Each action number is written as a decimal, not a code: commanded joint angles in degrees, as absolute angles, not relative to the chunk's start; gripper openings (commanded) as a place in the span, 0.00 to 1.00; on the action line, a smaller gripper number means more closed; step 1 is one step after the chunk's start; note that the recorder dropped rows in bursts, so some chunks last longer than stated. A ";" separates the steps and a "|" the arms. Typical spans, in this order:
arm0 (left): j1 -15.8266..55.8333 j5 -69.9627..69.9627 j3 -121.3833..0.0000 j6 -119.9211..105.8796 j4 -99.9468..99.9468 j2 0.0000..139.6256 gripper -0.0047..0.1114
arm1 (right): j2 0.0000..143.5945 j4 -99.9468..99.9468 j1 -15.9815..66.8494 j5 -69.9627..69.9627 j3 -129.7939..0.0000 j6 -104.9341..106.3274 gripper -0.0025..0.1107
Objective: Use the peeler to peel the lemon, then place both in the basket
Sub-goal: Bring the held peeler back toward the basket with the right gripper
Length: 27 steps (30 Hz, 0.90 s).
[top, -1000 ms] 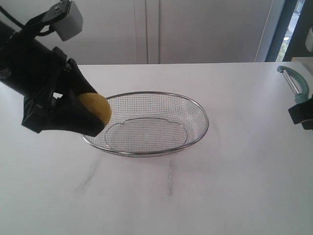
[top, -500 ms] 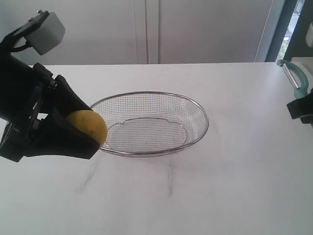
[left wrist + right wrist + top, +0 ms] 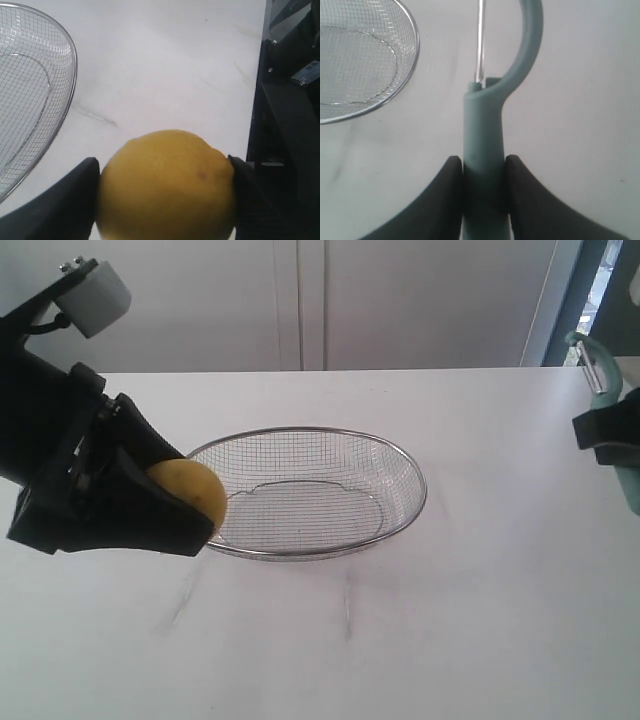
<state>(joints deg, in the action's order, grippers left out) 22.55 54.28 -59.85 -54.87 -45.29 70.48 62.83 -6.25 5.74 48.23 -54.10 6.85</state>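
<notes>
The jaws of the left arm [image 3: 70,470] were closed on the lemon [image 3: 188,492], one black pad pressing on each side of the fruit, so they stood rather wide apart. The lemon was held in the air above the white surface [image 3: 450,640], close to the left end of the basket [image 3: 424,490]. In the left wrist view the fruit was outside the metal rim and not over the mesh. Its skin looked yellow and smooth on the side that could be seen. The basket rested flat on the surface, near the middle of the exterior view. The jaws of the right arm [image 3: 605,435] were nearly closed and gripped the green handle of the peeler [image 3: 484,125] between them. The peeler was lifted off the surface at the right edge of the exterior view, well apart from the basket. Its curved head and thin metal blade pointed away from the jaws.
</notes>
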 commanded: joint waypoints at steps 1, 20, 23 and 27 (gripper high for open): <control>22.37 51.62 -58.08 -50.77 -48.32 69.78 0.04 | 62.46 -13.11 5.37 48.72 -53.64 7.24 0.02; 22.37 48.50 -57.14 -50.93 -48.37 69.78 0.04 | 62.46 -28.87 5.37 52.77 -52.23 19.50 0.02; 22.37 47.71 -57.14 -50.93 -48.37 69.78 0.04 | 62.96 -34.85 5.37 52.77 -50.46 24.90 0.02; 22.37 47.23 -57.14 -50.93 -48.37 69.78 0.04 | 64.67 -39.21 5.37 52.86 -48.04 28.70 0.02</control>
<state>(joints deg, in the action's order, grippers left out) 22.55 47.08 -57.24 -51.23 -46.22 70.42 63.54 -35.86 5.74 52.99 -49.57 25.44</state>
